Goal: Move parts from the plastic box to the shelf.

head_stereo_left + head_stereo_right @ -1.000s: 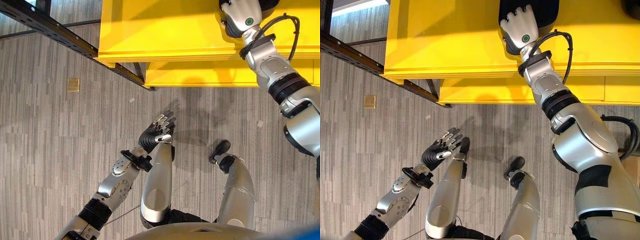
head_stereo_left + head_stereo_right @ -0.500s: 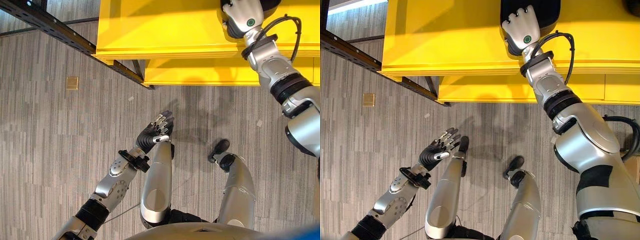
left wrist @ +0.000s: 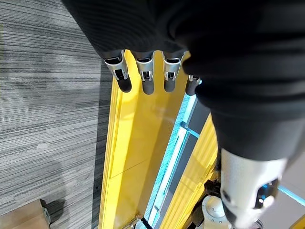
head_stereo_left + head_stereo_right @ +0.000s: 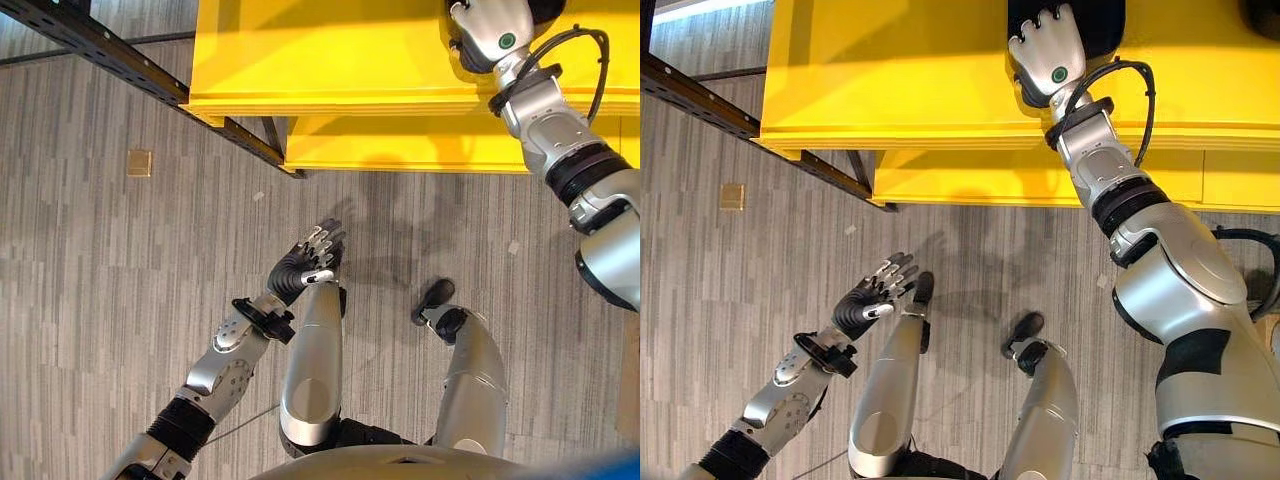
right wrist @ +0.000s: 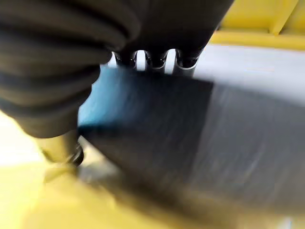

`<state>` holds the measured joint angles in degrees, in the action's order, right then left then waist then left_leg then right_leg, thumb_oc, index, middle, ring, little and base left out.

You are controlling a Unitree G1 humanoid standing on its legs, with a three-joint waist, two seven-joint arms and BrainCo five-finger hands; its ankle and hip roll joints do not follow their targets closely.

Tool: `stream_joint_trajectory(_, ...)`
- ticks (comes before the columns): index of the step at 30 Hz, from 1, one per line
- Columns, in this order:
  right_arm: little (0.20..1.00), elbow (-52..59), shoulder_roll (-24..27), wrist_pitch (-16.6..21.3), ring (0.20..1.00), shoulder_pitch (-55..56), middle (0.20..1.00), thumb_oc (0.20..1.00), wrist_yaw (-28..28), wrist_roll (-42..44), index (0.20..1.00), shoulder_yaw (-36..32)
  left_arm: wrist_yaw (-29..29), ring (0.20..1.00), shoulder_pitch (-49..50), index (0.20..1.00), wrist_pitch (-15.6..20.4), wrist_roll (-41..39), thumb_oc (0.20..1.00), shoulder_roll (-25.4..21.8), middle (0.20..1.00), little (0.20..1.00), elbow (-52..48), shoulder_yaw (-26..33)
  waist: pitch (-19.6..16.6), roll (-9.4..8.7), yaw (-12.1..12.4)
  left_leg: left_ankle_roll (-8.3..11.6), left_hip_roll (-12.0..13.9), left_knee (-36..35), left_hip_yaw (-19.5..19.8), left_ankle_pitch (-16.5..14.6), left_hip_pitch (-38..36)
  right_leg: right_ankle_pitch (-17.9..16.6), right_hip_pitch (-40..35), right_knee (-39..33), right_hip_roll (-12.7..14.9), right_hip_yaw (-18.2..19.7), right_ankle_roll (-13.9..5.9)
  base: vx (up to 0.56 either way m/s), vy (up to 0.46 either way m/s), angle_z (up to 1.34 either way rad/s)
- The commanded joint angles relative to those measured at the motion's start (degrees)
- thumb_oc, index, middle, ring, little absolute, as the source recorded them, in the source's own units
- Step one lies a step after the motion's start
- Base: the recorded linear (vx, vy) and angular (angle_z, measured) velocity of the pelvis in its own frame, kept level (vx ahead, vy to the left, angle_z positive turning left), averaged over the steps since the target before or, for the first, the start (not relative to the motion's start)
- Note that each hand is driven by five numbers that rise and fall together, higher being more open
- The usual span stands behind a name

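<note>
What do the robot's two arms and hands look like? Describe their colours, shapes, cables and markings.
Both arms are jointed silver-grey shells with black bands. The left hand has a dark ribbed cover and silver fingers with dark tips. The right hand has a pale silver-grey back with a small round green mark. A black cable loops beside its wrist.

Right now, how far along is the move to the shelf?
Done: nothing visibly placed yet. In hand: the right hand is up on the yellow shelf, against a dark part with fingers and thumb around it. Left: letting it go there. The left hand hangs open over the floor, holding nothing.
</note>
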<state>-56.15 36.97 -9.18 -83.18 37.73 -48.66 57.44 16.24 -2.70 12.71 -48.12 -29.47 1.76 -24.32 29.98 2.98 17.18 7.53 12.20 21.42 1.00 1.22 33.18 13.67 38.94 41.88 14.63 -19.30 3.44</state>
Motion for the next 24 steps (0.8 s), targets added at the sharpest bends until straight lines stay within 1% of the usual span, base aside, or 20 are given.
stream_joint_trajectory(1,1.000,-1.18,1.40,-1.88,1.000,-6.69,1.000,1.000,4.71,1.02,1.000,0.30,2.16,1.000,1.99,1.000,2.63,0.67,1.000,-1.79,1.000,1.000,-3.79,-1.07,-0.18,-0.54,2.52,-2.30,4.43,5.77,-0.35,-3.64,1.27,0.54,-3.98,2.63,2.33,-1.92,-6.18,0.00,0.000,0.00)
stream_joint_trajectory(2,1.000,-1.09,1.12,-1.07,1.000,-6.29,1.000,1.000,6.09,0.59,1.000,-0.75,2.68,1.000,1.92,1.000,2.87,0.96,1.000,-1.65,1.000,1.000,-3.64,-1.33,-0.18,-0.45,2.40,-2.34,4.44,5.82,-0.39,-3.65,1.15,0.45,-4.10,2.42,2.22,-1.83,-6.18,0.00,0.000,0.00)
stream_joint_trajectory(3,1.000,-0.66,0.98,-2.10,1.000,-5.86,1.000,1.000,6.88,2.65,1.000,-1.52,2.71,1.000,1.87,1.000,2.67,0.99,1.000,-1.38,1.000,1.000,-3.80,-1.58,-0.18,-0.20,2.16,-2.38,4.41,5.69,-0.60,-3.71,0.68,0.37,-4.46,2.06,2.17,-1.56,-6.23,0.00,0.000,0.00)
stream_joint_trajectory(4,1.000,-0.63,0.92,-2.21,1.000,-5.81,1.000,1.000,6.96,2.62,1.000,-1.75,2.67,1.000,1.86,1.000,2.70,0.98,1.000,-1.41,1.000,1.000,-3.82,-1.62,-0.18,-0.18,2.12,-2.39,4.39,5.71,-0.63,-3.73,0.62,0.35,-4.49,2.03,2.17,-1.49,-6.25,0.00,0.000,0.00)
stream_joint_trajectory(9,1.000,-0.21,0.66,-0.67,1.000,-4.69,1.000,1.000,9.48,3.74,1.000,-3.76,2.93,1.000,1.69,1.000,2.85,0.76,1.000,-1.01,1.000,1.000,-3.90,-2.13,-0.18,0.23,1.64,-2.26,4.23,5.17,-0.94,-3.50,-0.09,0.01,-5.00,0.85,1.94,-1.00,-6.40,-0.03,0.020,-0.01)
stream_joint_trajectory(11,1.000,0.07,0.55,1.10,1.000,-4.25,1.000,1.000,10.76,4.48,1.000,-4.46,2.87,1.000,1.57,1.000,3.10,0.61,1.000,-0.93,1.000,1.000,-3.75,-2.32,-0.18,0.30,1.52,-2.30,4.23,4.93,-1.12,-3.65,-0.48,-0.08,-5.20,0.61,2.02,-0.86,-6.50,-0.02,0.012,0.00)
stream_joint_trajectory(13,1.000,0.82,0.37,3.73,1.000,-3.48,1.000,1.000,12.03,6.77,1.000,-5.82,2.19,1.000,1.48,1.000,3.22,0.64,1.000,-0.61,1.000,1.000,-3.72,-2.61,-0.18,0.43,1.32,-2.26,4.17,4.73,-1.19,-3.71,-1.03,-0.03,-5.62,0.37,1.93,-0.62,-6.45,-0.03,0.026,-0.01)
stream_joint_trajectory(14,1.000,1.94,-0.03,5.72,1.000,-2.53,1.000,1.000,13.91,8.12,1.000,-7.67,1.99,1.000,1.36,1.000,3.25,0.97,1.000,-0.41,1.000,1.000,-3.57,-2.64,-0.18,0.44,1.10,-2.25,4.13,4.54,-1.32,-3.82,-1.67,-0.06,-6.01,0.18,1.94,-0.45,-6.56,0.00,0.000,0.00)
stream_joint_trajectory(16,1.000,3.74,-0.28,7.69,1.000,-1.52,1.000,1.000,15.59,10.42,1.000,-9.59,2.51,1.000,1.39,1.000,3.77,1.31,1.000,-0.04,1.000,1.000,-3.07,-2.91,-0.18,0.44,0.79,-2.19,4.08,4.18,-1.60,-3.84,-2.61,-0.21,-6.74,-0.47,1.73,-0.18,-6.67,-0.02,0.034,-0.02)
stream_joint_trajectory(18,1.000,6.44,-0.30,10.32,1.000,0.67,1.000,1.000,16.96,10.81,1.000,-12.75,2.11,1.000,1.58,1.000,3.94,1.68,1.000,0.38,1.000,1.000,-3.26,-3.12,-0.18,0.38,0.21,-2.05,3.94,3.58,-1.89,-3.87,-4.13,-0.48,-8.04,-1.71,1.47,0.15,-6.91,-0.01,0.034,-0.03)
stream_joint_trajectory(19,1.000,7.15,-0.34,10.30,1.000,1.14,1.000,1.000,17.06,10.93,1.000,-13.18,2.04,1.000,1.63,1.000,3.99,1.84,1.000,0.54,1.000,1.000,-3.25,-3.19,-0.18,0.38,0.12,-2.05,3.93,3.47,-2.02,-3.90,-4.38,-0.56,-8.24,-1.95,1.42,0.24,-6.95,-0.02,0.046,-0.05)
stream_joint_trajectory(21,1.000,14.45,-0.68,11.96,1.000,5.44,1.000,1.000,18.29,14.75,1.000,-18.20,0.99,1.000,1.67,1.000,4.79,2.94,1.000,1.77,1.000,1.000,-3.03,-3.57,-0.18,0.36,-1.24,-1.98,3.74,2.46,-3.02,-4.14,-7.19,-1.12,-10.46,-4.27,1.15,1.08,-7.41,-0.03,0.092,-0.09)
stream_joint_trajectory(23,1.000,17.16,-1.06,13.19,1.000,7.59,1.000,1.000,17.75,13.83,1.000,-20.49,0.36,1.000,1.65,1.000,4.85,3.02,1.000,2.14,1.000,1.000,-3.10,-3.61,-0.18,0.41,-1.88,-1.97,3.57,2.21,-3.39,-4.28,-8.56,-1.27,-11.53,-5.07,1.08,1.57,-7.56,-0.01,0.083,-0.10)
stream_joint_trajectory(24,1.000,20.84,-1.52,13.96,1.000,9.74,1.000,1.000,17.86,14.33,1.000,-22.33,0.00,1.000,1.54,1.000,5.39,2.98,1.000,2.67,1.000,1.000,-3.06,-3.91,-0.18,0.41,-2.55,-1.93,3.45,1.88,-3.79,-4.41,-9.94,-1.48,-12.71,-6.05,0.98,1.92,-7.73,-0.08,0.115,-0.20)
